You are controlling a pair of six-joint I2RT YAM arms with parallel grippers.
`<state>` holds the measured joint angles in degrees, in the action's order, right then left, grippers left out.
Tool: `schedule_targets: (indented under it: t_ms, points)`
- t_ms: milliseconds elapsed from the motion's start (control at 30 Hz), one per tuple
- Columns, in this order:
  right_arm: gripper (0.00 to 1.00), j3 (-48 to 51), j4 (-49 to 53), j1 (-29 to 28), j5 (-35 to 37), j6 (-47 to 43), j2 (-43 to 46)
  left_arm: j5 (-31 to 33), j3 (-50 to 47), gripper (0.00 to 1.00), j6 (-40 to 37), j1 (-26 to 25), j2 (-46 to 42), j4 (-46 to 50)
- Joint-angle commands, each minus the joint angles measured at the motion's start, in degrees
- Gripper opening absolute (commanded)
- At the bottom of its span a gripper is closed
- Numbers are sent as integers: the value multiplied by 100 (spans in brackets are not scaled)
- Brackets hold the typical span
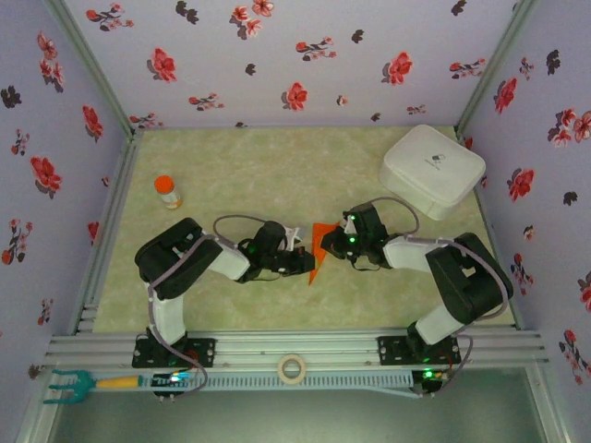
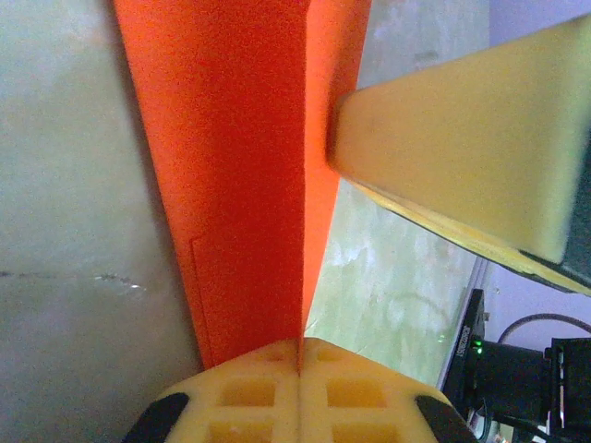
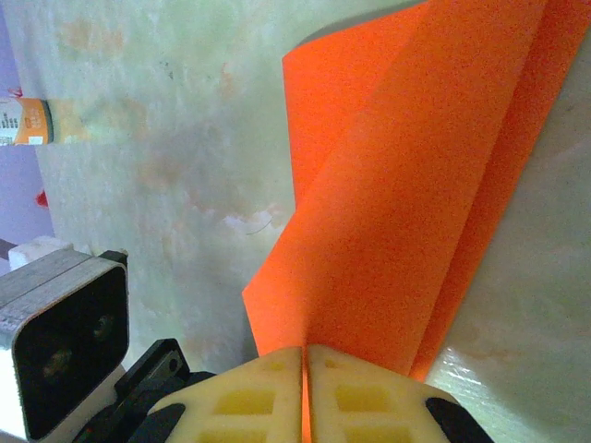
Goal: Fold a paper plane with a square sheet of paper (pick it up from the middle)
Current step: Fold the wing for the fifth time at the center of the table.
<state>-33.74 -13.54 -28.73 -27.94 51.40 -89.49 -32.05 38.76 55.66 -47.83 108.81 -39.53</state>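
Case (image 1: 431, 169) sits shut, bottle (image 1: 168, 192) capped, paper (image 1: 320, 245) outside both.

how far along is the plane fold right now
Done: the orange paper is already folded into layers along a crease. In hand: the left gripper and right gripper are both shut on it. Left: the layers splay loosely, so the finishing folds likely remain.

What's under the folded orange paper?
Pale marbled tabletop shows around the paper. The left pincer and right pincer are shut on it. The patch directly beneath is covered.
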Motion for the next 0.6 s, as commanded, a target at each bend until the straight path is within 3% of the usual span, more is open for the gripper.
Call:
schedule_targets:
  t_ms: [0,567]
  points:
    - [11,-137,-127,60,-93,-139,-129,80,-106,0,204,55,209,45]
    - [11,-148,-323,201,-254,-156,-414,67,-114,0,612,133,355,124]
